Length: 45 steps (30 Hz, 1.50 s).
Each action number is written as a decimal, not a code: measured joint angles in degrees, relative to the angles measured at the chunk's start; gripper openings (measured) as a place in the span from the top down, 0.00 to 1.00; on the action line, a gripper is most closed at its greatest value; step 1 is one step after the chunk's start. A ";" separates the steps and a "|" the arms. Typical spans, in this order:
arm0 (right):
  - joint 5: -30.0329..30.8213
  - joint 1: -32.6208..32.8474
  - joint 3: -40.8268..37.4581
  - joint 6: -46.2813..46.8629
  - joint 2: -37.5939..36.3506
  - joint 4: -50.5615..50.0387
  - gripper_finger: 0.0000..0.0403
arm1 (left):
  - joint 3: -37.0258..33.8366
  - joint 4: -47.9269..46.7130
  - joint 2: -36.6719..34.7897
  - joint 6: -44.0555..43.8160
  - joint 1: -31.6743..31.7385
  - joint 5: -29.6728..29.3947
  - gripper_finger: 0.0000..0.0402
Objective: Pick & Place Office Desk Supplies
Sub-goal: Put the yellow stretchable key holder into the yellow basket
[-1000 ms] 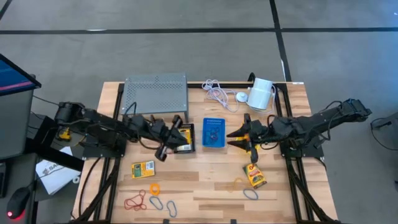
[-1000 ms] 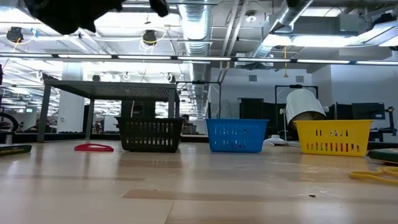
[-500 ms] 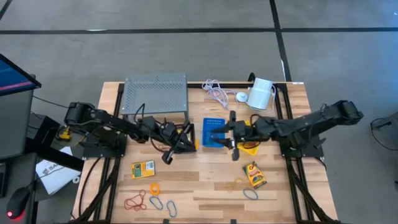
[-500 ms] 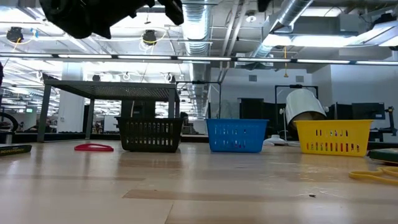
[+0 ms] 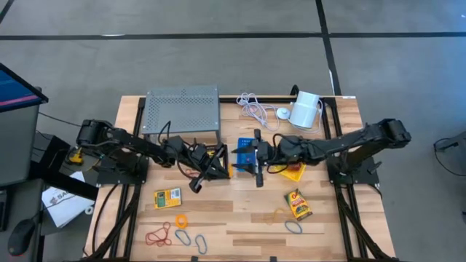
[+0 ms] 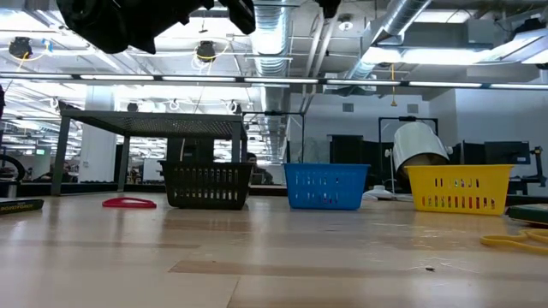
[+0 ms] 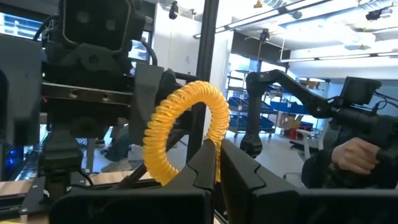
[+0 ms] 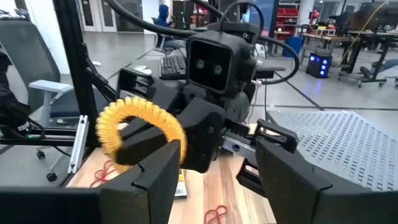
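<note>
My left gripper [image 5: 218,164] is shut on a yellow coiled loop [image 7: 186,127] and hovers above the black bin [image 6: 207,184]. My right gripper [image 5: 256,159] stands open above the blue bin [image 6: 325,186]. It faces the left gripper and the loop [image 8: 115,124] at close range and touches nothing. The yellow bin [image 6: 458,188] stands to the right of the blue one, partly under my right arm. Two yellow card packets [image 5: 167,197] [image 5: 298,204] lie flat on the table. Red, orange and blue loops [image 5: 158,236] lie near the front edge. My left gripper pinches the yellow coiled loop by one stretch of its ring [image 7: 216,163], at the free ends of its two fingers. The fingers run roughly level, pointing toward the table's right side. The rest of the ring stands out past the fingertips, lifted clear above the black bin.
A grey perforated shelf [image 5: 182,110] stands at the back left, behind the black bin. A coiled white cable [image 5: 255,109] and a white cylinder device [image 5: 306,109] sit at the back right. More loops [image 5: 287,220] lie at the front right.
My right gripper has travelled toward the table's left, from above the yellow bin to above the blue bin, closing on the left gripper. It has rolled and its fingers have spread wider. My left gripper, still holding the yellow loop, shifted a little toward the right.
</note>
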 joint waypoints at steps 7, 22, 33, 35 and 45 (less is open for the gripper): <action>-0.09 0.12 0.90 0.00 0.46 0.19 0.52 | 0.00 -0.17 0.00 0.01 0.00 0.19 0.99; -4.79 0.57 0.90 2.13 0.14 0.25 0.52 | 0.00 -0.22 -0.02 0.19 0.00 0.80 0.99; -4.79 0.57 0.86 2.13 0.51 1.04 0.61 | 0.00 -0.22 -0.02 0.19 0.00 0.78 1.00; -4.79 0.57 0.86 2.14 0.51 1.05 0.65 | 0.00 -0.22 -0.02 0.19 0.00 0.76 1.00; -4.83 0.69 0.86 1.28 0.51 1.01 0.97 | 0.00 -0.23 -0.04 0.19 -0.02 0.73 0.99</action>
